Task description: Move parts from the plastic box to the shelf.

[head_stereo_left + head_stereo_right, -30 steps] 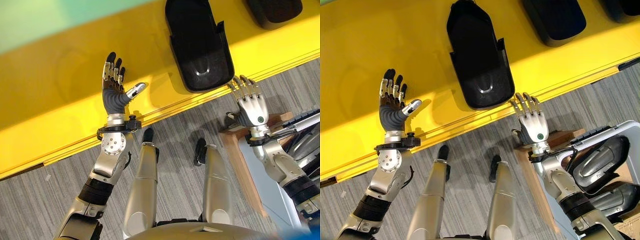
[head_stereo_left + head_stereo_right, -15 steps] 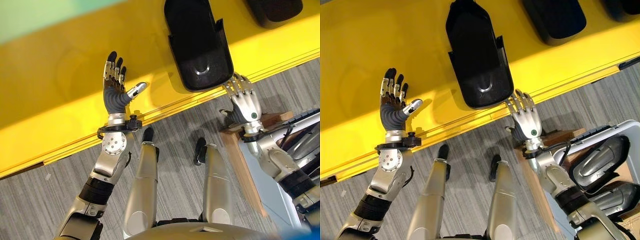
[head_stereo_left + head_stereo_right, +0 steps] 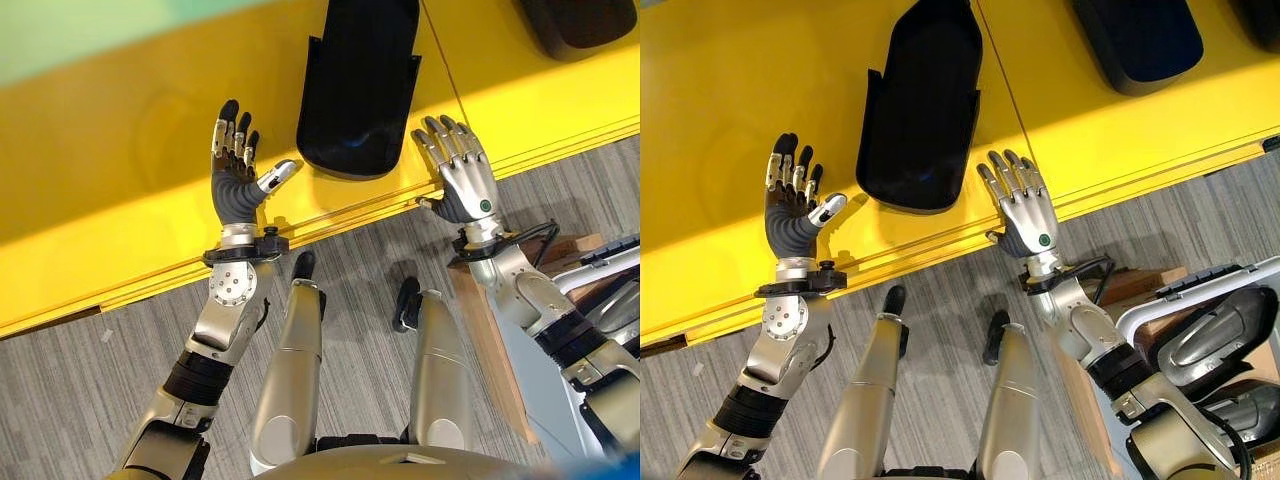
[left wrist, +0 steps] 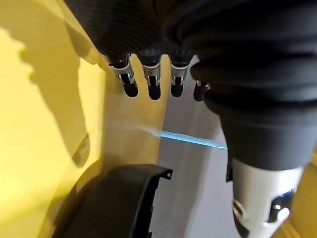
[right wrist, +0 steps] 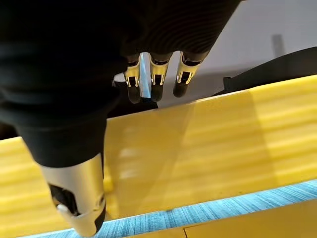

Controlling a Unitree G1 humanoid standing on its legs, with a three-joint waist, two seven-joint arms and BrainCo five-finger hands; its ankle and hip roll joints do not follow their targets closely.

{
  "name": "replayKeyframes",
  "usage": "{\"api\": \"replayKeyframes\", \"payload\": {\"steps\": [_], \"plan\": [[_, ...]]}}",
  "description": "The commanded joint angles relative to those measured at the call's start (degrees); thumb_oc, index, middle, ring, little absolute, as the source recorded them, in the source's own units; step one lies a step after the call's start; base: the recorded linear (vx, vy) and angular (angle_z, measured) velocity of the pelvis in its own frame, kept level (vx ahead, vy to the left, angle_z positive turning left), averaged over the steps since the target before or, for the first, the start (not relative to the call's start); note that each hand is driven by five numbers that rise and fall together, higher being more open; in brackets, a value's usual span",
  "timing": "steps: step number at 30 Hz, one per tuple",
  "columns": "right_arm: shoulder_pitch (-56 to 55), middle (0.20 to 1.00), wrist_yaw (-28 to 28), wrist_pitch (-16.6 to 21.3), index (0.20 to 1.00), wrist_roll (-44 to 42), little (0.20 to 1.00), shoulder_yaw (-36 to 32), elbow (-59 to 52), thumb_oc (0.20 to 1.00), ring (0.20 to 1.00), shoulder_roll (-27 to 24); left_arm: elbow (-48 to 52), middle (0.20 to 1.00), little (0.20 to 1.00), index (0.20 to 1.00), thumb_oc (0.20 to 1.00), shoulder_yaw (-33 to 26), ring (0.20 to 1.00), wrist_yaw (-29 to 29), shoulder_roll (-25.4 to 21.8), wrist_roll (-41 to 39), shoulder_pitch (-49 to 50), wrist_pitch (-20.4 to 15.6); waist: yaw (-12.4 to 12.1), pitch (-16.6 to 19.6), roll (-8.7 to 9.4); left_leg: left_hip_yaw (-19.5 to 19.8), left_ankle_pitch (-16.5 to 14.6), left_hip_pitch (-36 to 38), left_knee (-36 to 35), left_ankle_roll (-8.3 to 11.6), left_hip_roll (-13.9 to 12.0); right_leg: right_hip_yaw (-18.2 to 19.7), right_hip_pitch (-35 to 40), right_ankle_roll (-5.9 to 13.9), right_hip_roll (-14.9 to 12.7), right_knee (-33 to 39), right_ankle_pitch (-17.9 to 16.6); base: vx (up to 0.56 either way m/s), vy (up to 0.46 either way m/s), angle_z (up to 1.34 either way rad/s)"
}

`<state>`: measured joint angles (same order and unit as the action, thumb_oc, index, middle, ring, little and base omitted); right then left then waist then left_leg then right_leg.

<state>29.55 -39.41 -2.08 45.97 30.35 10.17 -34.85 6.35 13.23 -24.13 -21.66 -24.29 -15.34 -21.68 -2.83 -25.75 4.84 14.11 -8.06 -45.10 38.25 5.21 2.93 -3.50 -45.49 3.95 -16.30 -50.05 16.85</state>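
1. Your black part (image 3: 360, 85) lies on the yellow shelf (image 3: 120, 150), between both hands, touching neither.
2. Left hand (image 3: 232, 165) and right hand (image 3: 462, 170): fingers straight, holding nothing.

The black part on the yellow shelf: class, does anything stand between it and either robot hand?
Nothing visible does. The black part lies on the yellow shelf with bare shelf between it and the open left hand and open right hand.
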Motion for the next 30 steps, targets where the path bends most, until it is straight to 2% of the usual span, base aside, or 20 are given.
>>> {"api": "replayKeyframes", "payload": {"steps": [1,9,15,18,20,22,24,25,28,30], "plan": [[8.5,1.000,-4.0,-0.1,1.000,-2.0,1.000,-2.7,-1.0,1.000,1.000,2.7,1.7,1.000,1.000,1.000,1.000,-0.3,1.000,0.7,-0.6,-0.4,0.2,-3.3,-1.4,2.2,-1.00,1.0,0.0,-1.1,-1.7,-1.13,-1.4,2.6,2.7,1.07,-1.4,5.6,-4.1,0.00,0.005,0.03],[8.1,1.000,-5.4,-0.6,1.000,-2.1,1.000,-6.6,-3.3,1.000,1.000,2.1,1.9,1.000,1.000,1.000,1.000,-0.3,1.000,1.0,-0.4,-0.1,0.2,-2.8,-1.5,1.8,-1.17,1.0,-0.1,-1.1,-1.2,-1.30,-1.3,2.6,2.8,1.01,-1.5,5.3,-3.9,0.00,0.000,0.00],[4.6,1.000,-4.8,3.3,1.000,-7.5,1.000,-10.4,-10.3,1.000,1.000,4.5,1.9,1.000,1.000,1.000,1.000,-0.8,1.000,0.1,-0.1,0.5,0.2,-2.2,-0.8,1.9,-1.01,0.8,0.1,-1.3,-1.3,-1.34,-1.5,2.8,2.5,0.96,-1.1,5.7,-4.3,0.00,0.000,0.00],[2.3,1.000,-3.9,7.7,1.000,-15.7,1.000,-12.3,-13.5,1.000,1.000,7.0,1.9,1.000,1.000,1.000,1.000,-1.2,1.000,-0.6,-0.1,0.8,0.1,-1.8,-0.4,2.0,-0.74,0.6,0.3,-1.2,-1.3,-1.36,-1.6,3.0,2.4,0.88,-0.9,5.9,-4.5,0.00,0.000,0.00],[0.1,1.000,-1.3,12.2,1.000,-24.3,1.000,-13.2,-17.6,1.000,1.000,8.3,2.1,1.000,1.000,1.000,1.000,-2.9,1.000,-1.8,-0.8,1.9,-0.2,-1.5,0.0,2.0,-0.44,0.4,0.5,-0.9,-1.6,-1.25,-1.8,3.0,2.7,0.91,-0.7,6.3,-4.8,0.00,0.000,0.00],[-1.4,1.000,1.2,14.7,1.000,-30.1,1.000,-13.5,-19.4,1.000,1.000,8.6,2.2,1.000,1.000,1.000,1.000,-4.3,1.000,-2.5,-1.2,2.4,-0.2,-1.1,0.2,2.0,-0.11,0.3,0.5,-0.9,-1.6,-1.18,-2.0,3.0,2.8,0.86,-0.6,6.3,-4.8,0.00,0.000,0.00],[-1.4,1.000,1.3,14.7,1.000,-30.2,1.000,-13.5,-19.5,1.000,1.000,8.6,2.2,1.000,1.000,1.000,1.000,-4.3,1.000,-2.5,-1.2,2.4,-0.2,-1.1,0.2,2.0,-0.09,0.2,0.5,-0.9,-1.6,-1.18,-2.0,3.0,2.7,0.87,-0.6,6.3,-4.8,0.00,0.003,-0.05],[-3.4,1.000,5.7,18.2,1.000,-40.7,1.000,-13.4,-21.3,1.000,1.000,8.3,2.1,1.000,1.000,1.000,1.000,-6.6,1.000,-3.8,-1.9,2.7,-0.8,-0.7,0.5,2.0,0.43,0.0,0.6,-0.9,-1.5,-1.11,-2.2,3.1,2.7,0.82,-0.5,6.2,-4.9,-0.01,0.009,-0.04],[-4.5,1.000,9.5,20.5,1.000,-48.8,1.000,-13.7,-23.6,1.000,1.000,7.3,1.8,1.000,1.000,1.000,1.000,-8.5,1.000,-5.1,-2.6,3.1,-2.1,-0.4,0.6,1.8,0.91,-0.1,0.5,-0.9,-1.3,-0.98,-2.3,3.2,2.7,0.83,-0.5,6.3,-5.0,0.00,0.001,-0.04],[-4.8,1.000,10.2,21.0,1.000,-50.5,1.000,-14.1,-24.3,1.000,1.000,6.9,1.6,1.000,1.000,1.000,1.000,-9.1,1.000,-5.4,-2.8,3.3,-2.4,-0.3,0.6,1.8,1.07,-0.1,0.5,-0.8,-1.2,-0.94,-2.3,3.2,2.8,0.84,-0.5,6.3,-5.1,0.00,-0.002,-0.03]]}}
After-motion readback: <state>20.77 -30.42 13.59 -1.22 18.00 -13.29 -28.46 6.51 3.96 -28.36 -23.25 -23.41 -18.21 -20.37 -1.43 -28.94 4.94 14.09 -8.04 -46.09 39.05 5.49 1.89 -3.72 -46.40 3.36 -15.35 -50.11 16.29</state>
